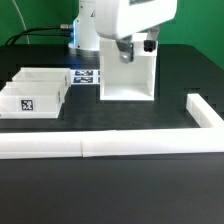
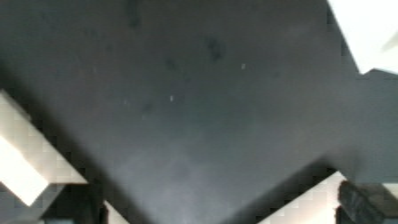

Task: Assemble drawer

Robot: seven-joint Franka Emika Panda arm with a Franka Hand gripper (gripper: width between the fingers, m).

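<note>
The gripper [image 1: 128, 48] is seen at the top rim of the housing [image 1: 127, 82]. It is open and holds nothing. In the exterior view, the two trays [image 1: 38, 90] are set at the housing's nine o'clock, with the marker board [image 1: 88, 75] between. White bars [image 1: 100, 147] are laid at six and three o'clock.
</note>
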